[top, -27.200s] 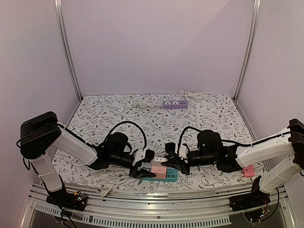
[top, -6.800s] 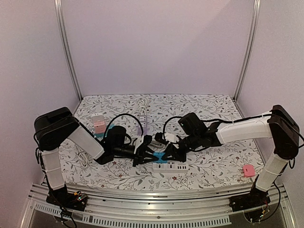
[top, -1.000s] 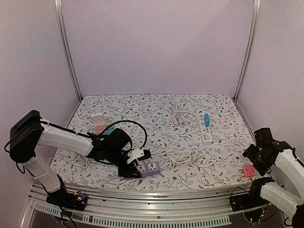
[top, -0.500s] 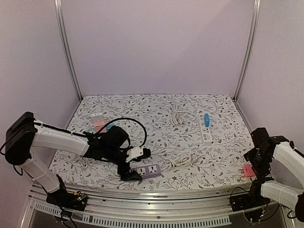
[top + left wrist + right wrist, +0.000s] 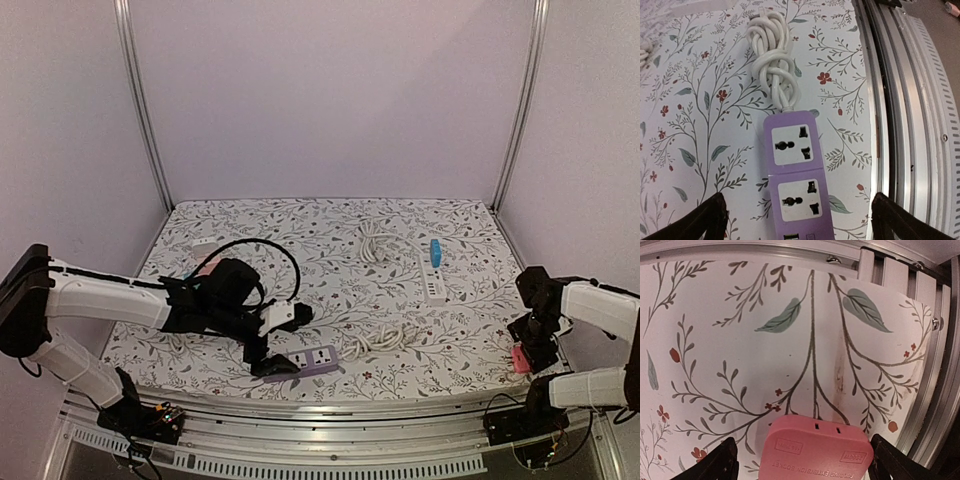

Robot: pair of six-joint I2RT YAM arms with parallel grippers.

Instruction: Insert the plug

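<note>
A purple power strip [image 5: 310, 359] with two sockets lies near the table's front edge, its white cord [image 5: 772, 50] knotted in a bundle to the right of it. My left gripper [image 5: 265, 357] hovers over the strip's near end, open. In the left wrist view the strip [image 5: 795, 175] lies between the spread fingers [image 5: 710, 217] without touching them. A pink plug [image 5: 520, 359] lies at the front right corner. My right gripper [image 5: 531, 348] is down over it, open. In the right wrist view the plug [image 5: 815, 452] lies flat between the two fingers, a gap showing on its left side.
A white power strip [image 5: 432, 283] with a blue plug [image 5: 436, 248] and a coiled white cord [image 5: 372, 240] lie at the back right. A metal rail [image 5: 910, 100] runs along the front edge, close to both grippers. The enclosure wall stands just right of the right arm.
My left gripper has opened wide and drawn back to the left, leaving the purple strip on the table. My right arm has come down over the pink plug, its jaws narrowing slightly.
</note>
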